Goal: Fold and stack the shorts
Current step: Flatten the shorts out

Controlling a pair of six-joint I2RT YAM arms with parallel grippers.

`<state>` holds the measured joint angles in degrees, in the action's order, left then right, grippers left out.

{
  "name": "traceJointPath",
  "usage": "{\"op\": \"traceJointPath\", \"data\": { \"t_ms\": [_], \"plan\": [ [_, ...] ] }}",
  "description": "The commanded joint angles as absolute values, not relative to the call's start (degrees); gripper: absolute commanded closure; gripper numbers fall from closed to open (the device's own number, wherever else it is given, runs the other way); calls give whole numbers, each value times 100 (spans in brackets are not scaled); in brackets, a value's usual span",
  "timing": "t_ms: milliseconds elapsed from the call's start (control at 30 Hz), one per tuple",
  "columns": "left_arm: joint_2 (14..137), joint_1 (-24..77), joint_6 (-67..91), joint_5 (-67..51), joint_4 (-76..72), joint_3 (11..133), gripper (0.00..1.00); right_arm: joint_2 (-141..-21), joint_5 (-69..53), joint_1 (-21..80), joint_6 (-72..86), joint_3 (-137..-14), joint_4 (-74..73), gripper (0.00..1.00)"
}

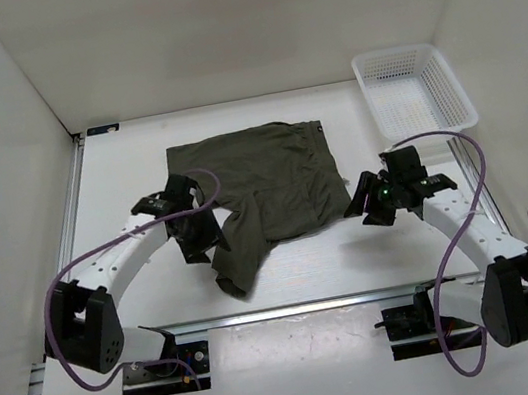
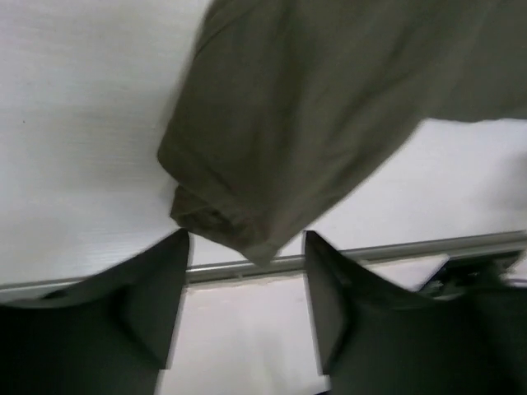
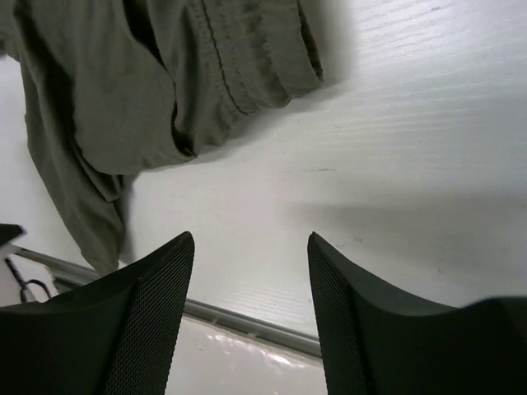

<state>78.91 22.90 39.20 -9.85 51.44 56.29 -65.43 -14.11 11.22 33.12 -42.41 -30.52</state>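
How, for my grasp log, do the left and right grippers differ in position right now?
The left gripper has the shorts' leg hem just ahead of its jaws; the right gripper faces bare table, shorts off to its side. From above, the left overlaps the fabric's edge; the right stands beside it. Both are open, holding nothing.

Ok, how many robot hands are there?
2. The left gripper is at the left side of the shorts, the right gripper just off their right edge. Both open.
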Motion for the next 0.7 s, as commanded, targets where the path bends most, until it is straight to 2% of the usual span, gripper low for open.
{"op": "traceJointPath", "data": {
  "t_ms": [0,67,167,233,333,433,500,533,600,667],
  "plan": [
    [7936,2391,4403,-775,4650,5309,26,-6653,-1845,959,3858,-3834,-2251,37],
    [8155,2321,4403,-669,4457,5247,19,-6837,-1907,905,3981,-3762,-1838,37],
    [8716,2268,4255,-439,4342,5343,20,-7250,-1907,905,3973,-3866,-1591,35],
    [8990,2268,4148,-439,4342,5545,20,-7644,-1846,905,3877,-4094,-1512,26],
    [9465,2215,4017,-439,4202,5686,23,-8155,-1775,905,3701,-4367,-1459,24],
    [9747,2066,4017,-544,4201,5757,53,-8507,-1775,905,3700,-4561,-1345,24],
    [9817,2005,3964,-545,4201,5810,83,-8717,-1845,905,3770,-4622,-1231,26],
    [9765,2004,3964,-545,4201,5810,89,-8780,-1846,905,3771,-4623,-1178,28],
    [9695,2004,3964,-545,4201,5810,89,-8947,-1898,905,3928,-4623,-1011,30],
    [9633,2004,3964,-545,4201,5810,89,-9174,-1951,905,4007,-4623,-906,38]
  ]
}}
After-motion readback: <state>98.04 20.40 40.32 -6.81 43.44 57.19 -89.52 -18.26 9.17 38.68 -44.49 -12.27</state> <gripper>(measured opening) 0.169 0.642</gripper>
